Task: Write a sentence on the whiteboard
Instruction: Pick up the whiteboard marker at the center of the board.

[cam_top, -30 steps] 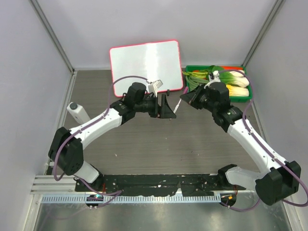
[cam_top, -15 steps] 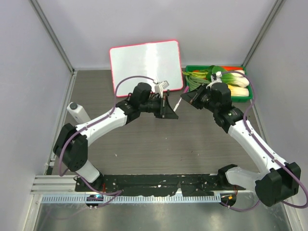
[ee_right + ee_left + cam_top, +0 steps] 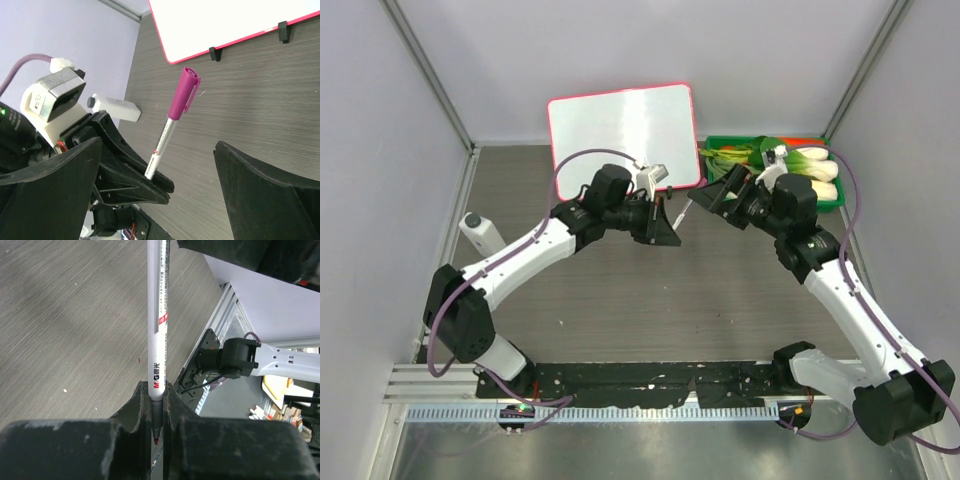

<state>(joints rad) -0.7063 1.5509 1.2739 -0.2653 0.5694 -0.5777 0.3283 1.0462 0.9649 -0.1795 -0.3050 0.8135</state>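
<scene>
Crosswise, whiteboard point(image 3: 620, 130) with clips point(image 3: 214, 54) nearward; left pincer point(image 3: 156, 402) on marker point(image 3: 172, 125).

Surface: grey wood-grain table point(image 3: 620, 300), matte, grain running side to side from where my arms stand.
Far edge, left of centre: whiteboard point(image 3: 620, 125), pink-red frame, its lower long edge on the table, seemingly tipped back toward the rear wall.
Board feet: two black clips point(image 3: 214, 53) on that lower edge, touching the tabletop.
Board face: bare white, as far as I can tell.
Far right corner: green tray point(image 3: 712, 142) of vegetables, flat on the table, just beside the board's right corner.
Left side: small white object with a dark cap point(image 3: 480, 235), standing alone, well apart from the board.
Tabletop marks: a few tiny specks point(image 3: 139, 359).
Near edge: black mounting plate point(image 3: 650, 380).
</scene>
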